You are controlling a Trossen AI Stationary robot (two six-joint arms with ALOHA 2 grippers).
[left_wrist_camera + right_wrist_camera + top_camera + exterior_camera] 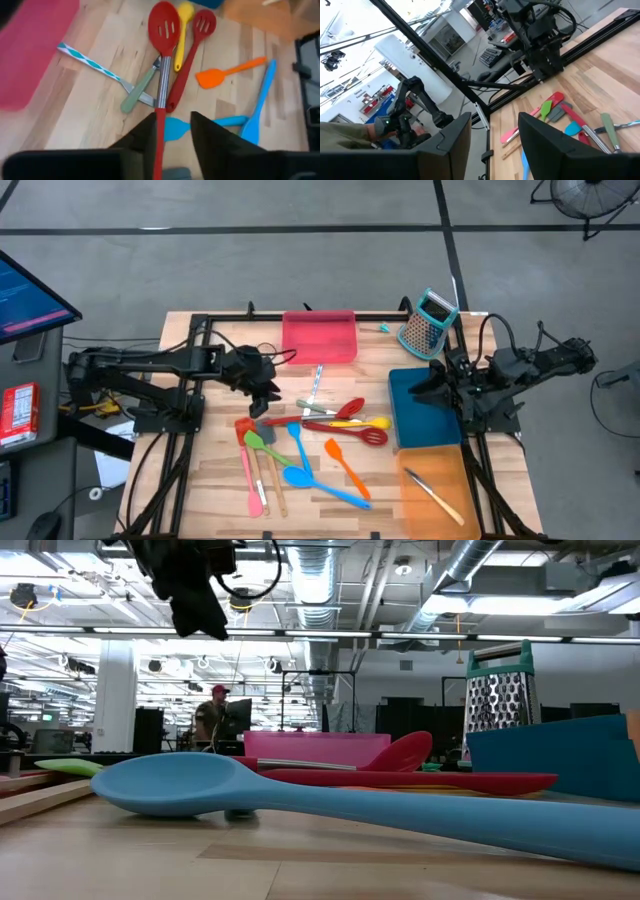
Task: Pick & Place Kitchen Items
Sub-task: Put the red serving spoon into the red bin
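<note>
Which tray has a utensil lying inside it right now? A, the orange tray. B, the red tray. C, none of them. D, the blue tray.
A: in the high view a slim utensil lies diagonally inside the orange tray, while the red tray and the blue tray hold nothing that can be seen.

Two dark jointed arms, black cables, broad black end effector fingers [215,145]
</note>
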